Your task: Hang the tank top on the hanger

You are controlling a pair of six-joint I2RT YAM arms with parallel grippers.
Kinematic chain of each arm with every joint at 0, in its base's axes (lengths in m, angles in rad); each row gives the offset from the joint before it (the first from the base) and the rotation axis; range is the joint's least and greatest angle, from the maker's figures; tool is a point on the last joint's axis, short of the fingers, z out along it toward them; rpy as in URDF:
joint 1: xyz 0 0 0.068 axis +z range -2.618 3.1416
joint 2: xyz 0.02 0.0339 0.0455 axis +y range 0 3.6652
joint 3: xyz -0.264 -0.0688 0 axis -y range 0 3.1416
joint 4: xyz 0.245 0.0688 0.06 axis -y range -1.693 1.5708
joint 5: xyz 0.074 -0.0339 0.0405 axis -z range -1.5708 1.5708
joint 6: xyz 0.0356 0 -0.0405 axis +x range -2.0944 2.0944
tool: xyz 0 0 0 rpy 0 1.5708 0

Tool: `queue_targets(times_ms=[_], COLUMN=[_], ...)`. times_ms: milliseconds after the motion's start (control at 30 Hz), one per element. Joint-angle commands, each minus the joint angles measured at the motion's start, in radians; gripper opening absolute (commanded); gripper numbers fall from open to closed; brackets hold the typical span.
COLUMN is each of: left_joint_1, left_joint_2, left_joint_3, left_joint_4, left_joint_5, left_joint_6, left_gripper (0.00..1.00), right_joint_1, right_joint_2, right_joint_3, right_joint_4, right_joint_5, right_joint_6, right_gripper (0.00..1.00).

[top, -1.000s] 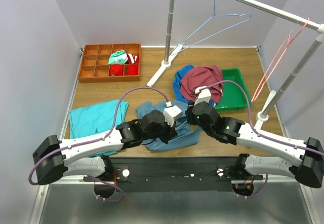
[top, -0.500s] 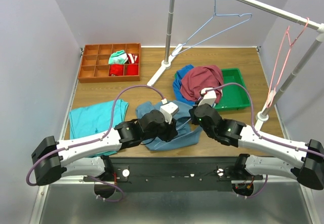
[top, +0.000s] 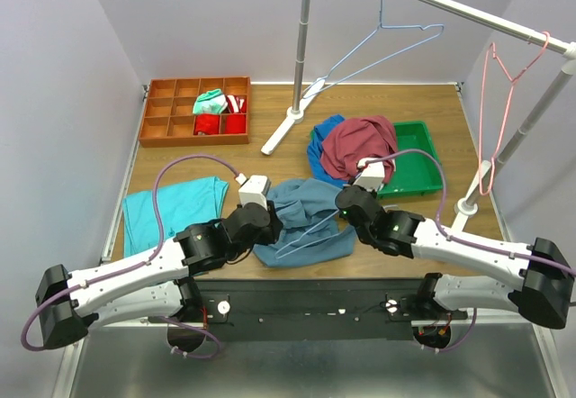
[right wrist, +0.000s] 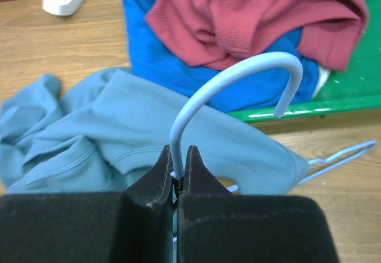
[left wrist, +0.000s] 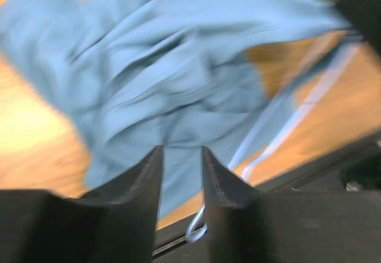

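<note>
bright, even light from above falls on the brown wooden table in the top view, which is sharp corner to corner; the arms cast only faint shadows (soft-edged, close under each arm). the left wrist view is badly smeared: the slate-blue knit tank top runs to streaks and the light-blue wire hanger to a pale band, with only the black fingers of the left gripper near crisp. the right wrist view is clear on the maroon knit shirt; the right gripper, close to the lens, is soft, and small glints dot the green plastic tray.
</note>
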Motion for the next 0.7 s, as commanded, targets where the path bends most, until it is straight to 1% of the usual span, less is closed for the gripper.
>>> queue_targets(times_ms=[0, 133, 233, 300, 400, 500, 600, 667], left_joint_1=[0.013, 0.013, 0.013, 0.014, 0.020, 0.031, 0.050, 0.068], left_joint_2=[0.054, 0.113, 0.131, 0.148, 0.171, 0.170, 0.187, 0.202], left_joint_3=[-0.043, -0.072, -0.098, -0.109, -0.114, -0.143, -0.166, -0.173], left_joint_4=[-0.144, -0.167, -0.153, -0.132, -0.119, -0.009, 0.077, 0.114], left_joint_5=[-0.143, -0.183, -0.197, -0.208, -0.228, -0.213, -0.182, -0.162], left_joint_6=[-0.188, -0.255, -0.274, -0.274, -0.282, -0.220, -0.176, -0.154], left_gripper=[0.34, 0.34, 0.39, 0.40, 0.47, 0.48, 0.48, 0.40], right_joint_1=[0.001, 0.001, 0.001, 0.001, 0.001, 0.001, 0.001, 0.001], right_joint_2=[0.061, 0.070, 0.067, 0.063, 0.053, 0.047, 0.052, 0.052], right_joint_3=[0.020, 0.042, 0.043, 0.042, 0.042, 0.037, 0.040, 0.043], right_joint_4=[-0.141, -0.154, -0.159, -0.159, -0.162, -0.158, -0.162, -0.165], right_joint_5=[0.066, 0.073, 0.082, 0.089, 0.100, 0.105, 0.112, 0.117], right_joint_6=[0.198, 0.226, 0.237, 0.240, 0.253, 0.257, 0.266, 0.269], right_gripper=[0.01, 0.01, 0.01, 0.01, 0.01, 0.01, 0.01, 0.01])
